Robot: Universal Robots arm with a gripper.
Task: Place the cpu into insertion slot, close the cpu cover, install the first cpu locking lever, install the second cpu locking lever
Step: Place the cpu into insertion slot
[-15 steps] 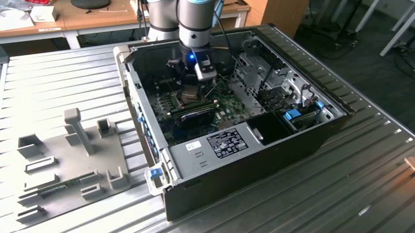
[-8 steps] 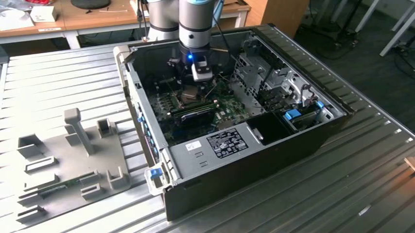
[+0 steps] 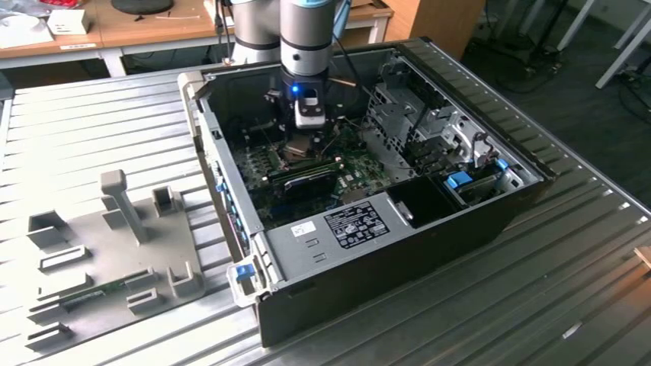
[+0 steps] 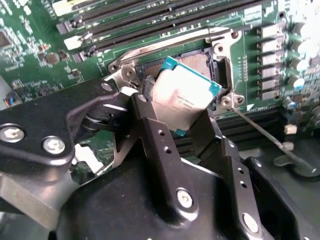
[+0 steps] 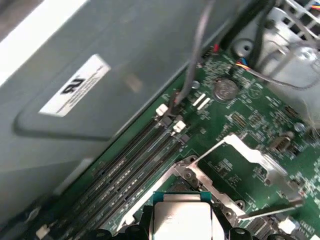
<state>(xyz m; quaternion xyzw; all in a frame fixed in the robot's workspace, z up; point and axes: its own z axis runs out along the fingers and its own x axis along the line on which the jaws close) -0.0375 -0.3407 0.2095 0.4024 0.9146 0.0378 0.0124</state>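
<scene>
The gripper point(image 4: 175, 112) holds the cpu point(image 4: 186, 94) tilted above the insertion slot point(image 4: 200, 62).

In the upper middle of the exterior view, the gripper point(image 3: 303, 141) reaches into the open computer case point(image 3: 386, 267). In the second wrist view its jaws are clamped on the cpu's edges, one corner dipping toward the slot in the green circuit board point(image 4: 30, 45). In the first wrist view the cpu cover point(image 5: 277, 175) stands swung open beside the cpu point(image 5: 182, 217).

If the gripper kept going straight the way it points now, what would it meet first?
Probably the insertion slot: the gripper holds the cpu tilted over the open socket, so the chip would likely touch there first, though the gap is hard to judge.
</scene>
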